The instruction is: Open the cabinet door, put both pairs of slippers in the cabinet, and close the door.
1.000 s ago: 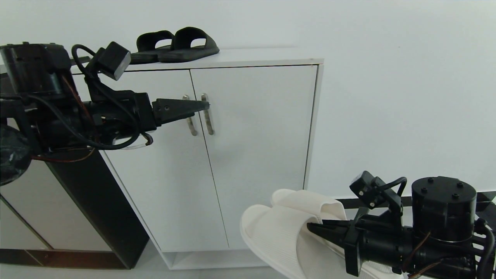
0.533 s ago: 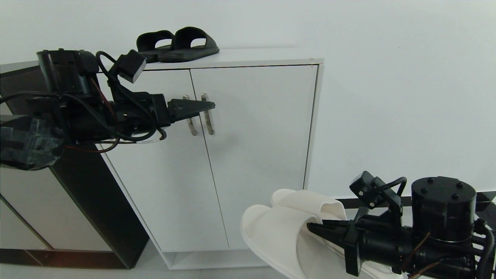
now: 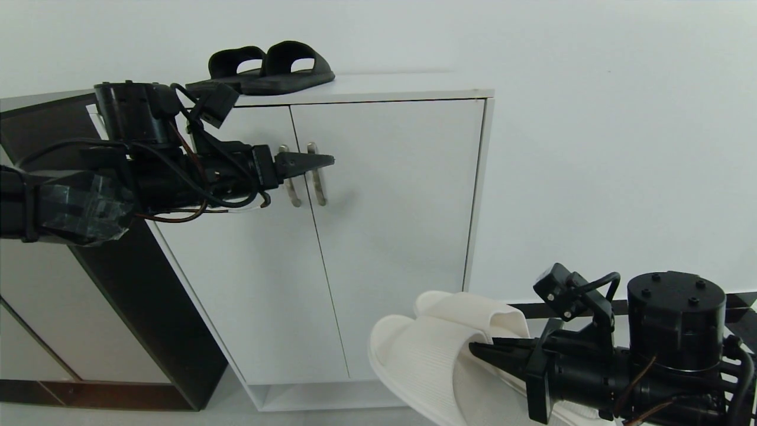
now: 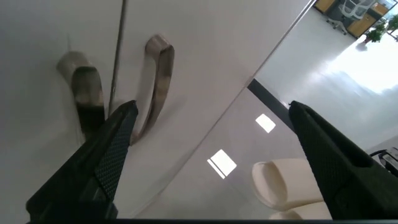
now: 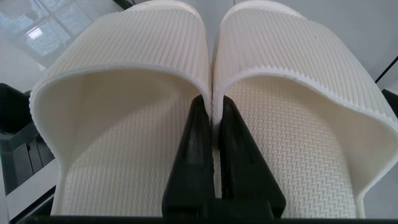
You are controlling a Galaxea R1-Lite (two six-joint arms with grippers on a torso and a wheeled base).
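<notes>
Little of the task is done so far. The cabinet (image 3: 390,236) is shut, with both doors flush. The left hand (image 3: 324,161) is at the upper part of the cabinet front, by the pair of handles (image 3: 316,174) beside the centre seam. Its fingers (image 4: 106,162) are spread wide and released; one handle sits just inside a fingertip and nothing is gripped. The black slippers (image 3: 269,68) lie side by side on the cabinet's top, toward its left end, untouched. The right hand (image 3: 479,349) is low in front of the cabinet's right door, clenched on the white slippers (image 3: 426,355), pinching the inner edges of the two together. As I judge it, a door has yet to be pulled open. After that both pairs go inside, and the door is closed.
</notes>
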